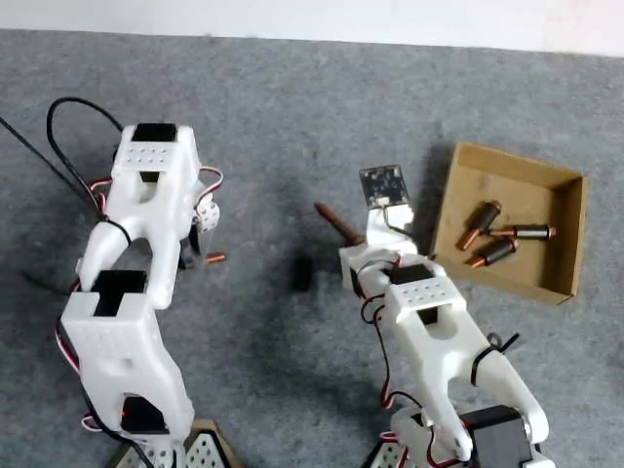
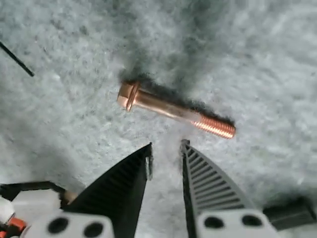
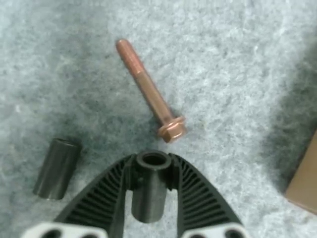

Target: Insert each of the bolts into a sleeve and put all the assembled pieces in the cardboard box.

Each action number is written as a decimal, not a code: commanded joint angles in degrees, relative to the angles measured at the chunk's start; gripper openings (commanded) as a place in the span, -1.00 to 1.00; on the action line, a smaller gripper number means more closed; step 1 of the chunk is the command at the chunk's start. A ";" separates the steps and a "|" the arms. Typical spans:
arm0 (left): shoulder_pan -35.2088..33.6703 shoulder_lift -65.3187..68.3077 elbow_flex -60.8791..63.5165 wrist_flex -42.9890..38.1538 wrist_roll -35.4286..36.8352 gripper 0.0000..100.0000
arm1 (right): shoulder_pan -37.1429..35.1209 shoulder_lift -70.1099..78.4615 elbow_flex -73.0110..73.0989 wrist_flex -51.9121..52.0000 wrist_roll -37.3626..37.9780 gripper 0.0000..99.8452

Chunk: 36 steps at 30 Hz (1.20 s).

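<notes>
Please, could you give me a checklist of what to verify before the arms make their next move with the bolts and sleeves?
1. Right gripper shut on held sleeve: ok.
2. Threaded end of right bolt facing the held sleeve: not ok, its head faces it.
3. Left gripper open, with left bolt just beyond its tips: ok.
4. Spare sleeve lying free, untouched: ok.
5. Free room in cardboard box: ok, three assembled pieces inside.
6. Grip firm enough for inserting: cannot tell.
</notes>
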 commanded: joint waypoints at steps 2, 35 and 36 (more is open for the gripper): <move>-0.48 -3.74 3.38 -7.47 1.05 -0.80 | 0.48 -2.15 -0.31 -1.27 0.53 -0.98; -4.18 -20.00 31.52 -30.86 7.12 -0.80 | 0.22 -2.07 -0.48 -1.27 0.79 -0.98; -4.18 -21.32 33.80 -33.14 7.91 -0.80 | 0.22 -2.07 -0.48 -1.27 0.79 -0.98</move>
